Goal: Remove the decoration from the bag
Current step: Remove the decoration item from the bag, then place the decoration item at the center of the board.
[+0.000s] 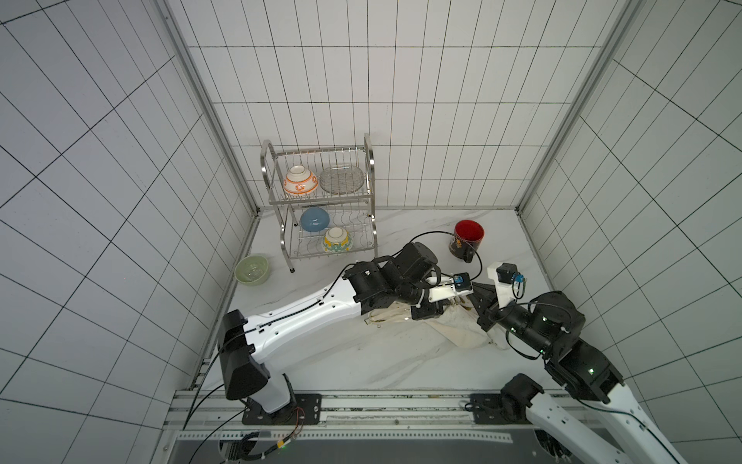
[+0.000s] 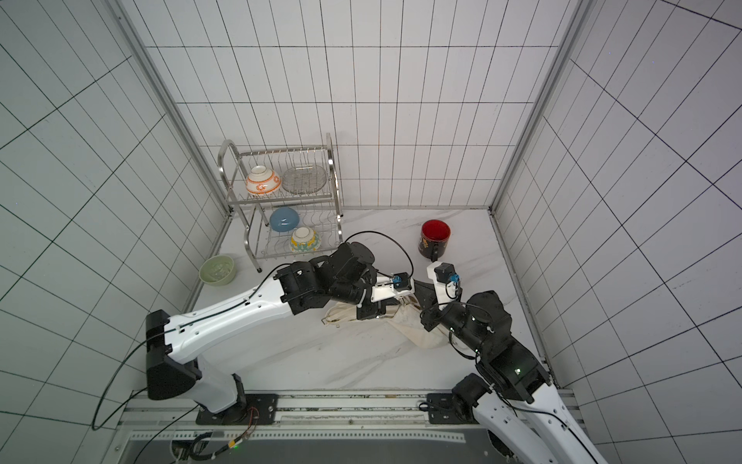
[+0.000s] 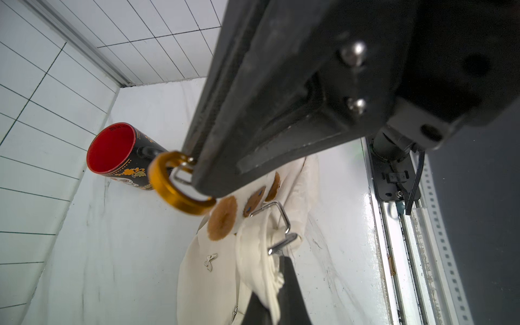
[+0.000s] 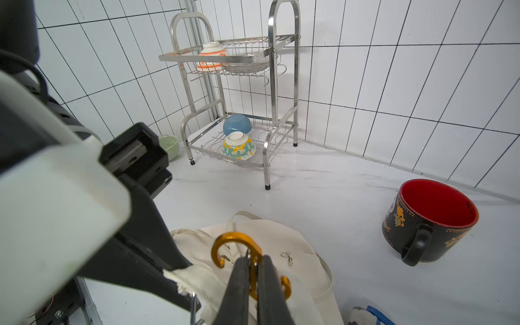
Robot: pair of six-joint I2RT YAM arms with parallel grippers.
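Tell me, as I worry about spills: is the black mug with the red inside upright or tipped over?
Upright: the mug stands on its base, red mouth facing up in both top views.

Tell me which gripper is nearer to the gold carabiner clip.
Right. The right gripper is shut on the gold carabiner clip itself. The left gripper is apart from it, shut on bunched cream fabric of the bag beside the clip.
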